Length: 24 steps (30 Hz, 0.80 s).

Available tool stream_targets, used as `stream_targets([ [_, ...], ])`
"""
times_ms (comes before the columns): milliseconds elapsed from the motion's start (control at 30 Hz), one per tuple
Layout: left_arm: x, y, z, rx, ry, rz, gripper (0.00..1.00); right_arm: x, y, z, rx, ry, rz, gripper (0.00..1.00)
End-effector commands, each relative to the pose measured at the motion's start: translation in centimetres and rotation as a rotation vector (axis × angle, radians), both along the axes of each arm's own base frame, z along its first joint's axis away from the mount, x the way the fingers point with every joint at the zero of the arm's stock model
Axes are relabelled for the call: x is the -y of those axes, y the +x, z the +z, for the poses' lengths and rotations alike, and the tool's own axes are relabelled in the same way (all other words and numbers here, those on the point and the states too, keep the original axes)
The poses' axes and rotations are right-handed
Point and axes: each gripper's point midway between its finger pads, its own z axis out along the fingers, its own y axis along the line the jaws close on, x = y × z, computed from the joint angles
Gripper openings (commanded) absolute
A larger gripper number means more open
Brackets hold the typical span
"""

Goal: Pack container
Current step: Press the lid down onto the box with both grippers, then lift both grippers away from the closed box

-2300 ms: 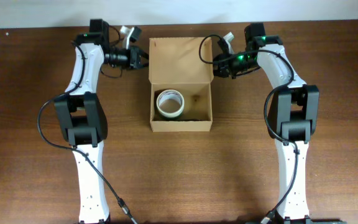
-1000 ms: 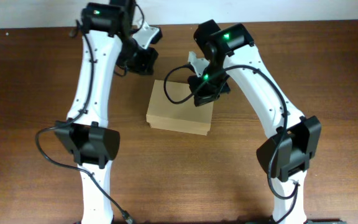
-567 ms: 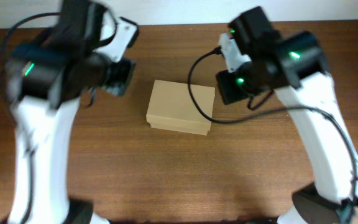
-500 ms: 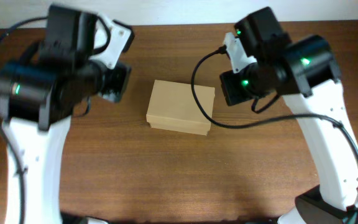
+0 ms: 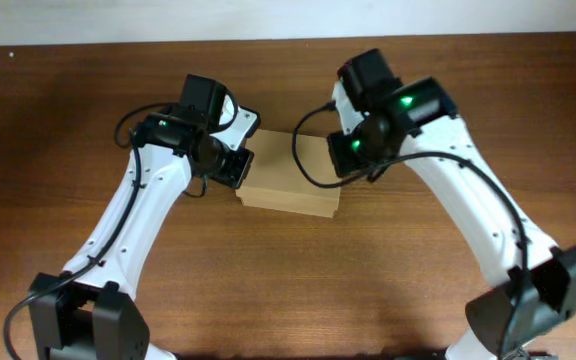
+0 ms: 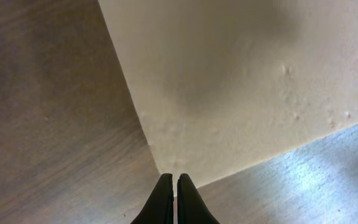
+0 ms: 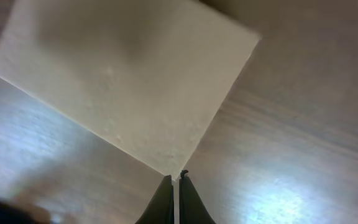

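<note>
both clenched empty: left gripper (image 6: pixel 174 179) and right gripper (image 7: pixel 176 179) at opposite ends of the container (image 5: pixel 290 190).

The container (image 5: pixel 278 185) is plain tan-brown cardboard, unmarked; the wrist views render it pale beige. The worktop (image 5: pixel 288 290) is dark reddish-brown with a fine wood-grain pattern, and shows whitish-blue glare patches in the wrist views. The left arm (image 5: pixel 128 225) and right arm (image 5: pixel 488 220) have white links and black joint housings. The green lamps (image 5: pixel 405 100) glow on the right arm. The left tool (image 6: pixel 174 177) and right tool (image 7: pixel 176 177) are black. The wall strip (image 5: pixel 288 18) is off-white.
</note>
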Motion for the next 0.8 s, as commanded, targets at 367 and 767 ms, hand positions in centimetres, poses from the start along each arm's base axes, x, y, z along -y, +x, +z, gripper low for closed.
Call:
stream_targets([
  [367,0.5,-0.7,-5.8,-0.098,-0.018,-0.016,0.04,-1.1,-1.5,-7.3,-0.125,0.039,0.010,0.04],
  [767,1.0,1.4,1.1,-0.012,-0.048,0.012,0.11,-0.8,-1.0,-2.3,-0.064,0.038,0.033,0.04],
])
